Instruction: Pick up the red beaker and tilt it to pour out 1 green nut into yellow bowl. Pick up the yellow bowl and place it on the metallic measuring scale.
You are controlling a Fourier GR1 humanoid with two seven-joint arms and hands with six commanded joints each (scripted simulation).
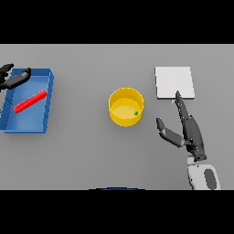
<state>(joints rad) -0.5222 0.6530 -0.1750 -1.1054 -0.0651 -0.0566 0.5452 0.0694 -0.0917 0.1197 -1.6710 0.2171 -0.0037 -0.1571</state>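
Note:
The yellow bowl (125,106) stands upright at the table's middle with a small green nut (136,113) inside, near its right wall. To its right lies the pale square measuring scale (174,82), flat on the table. My right hand (191,129) rests just below the scale, open, its straight fingers reaching up to the scale's lower edge and its thumb spread toward the bowl. A red beaker (29,101) lies on its side inside the blue tray (49,98) at the far left. My left hand (13,78) hovers over the tray's upper left corner, fingers loosely extended, holding nothing.
The blue tray's walls rise around the red beaker at the left edge of the table. Grey tabletop stretches between the tray and the bowl, and between the bowl and my right hand.

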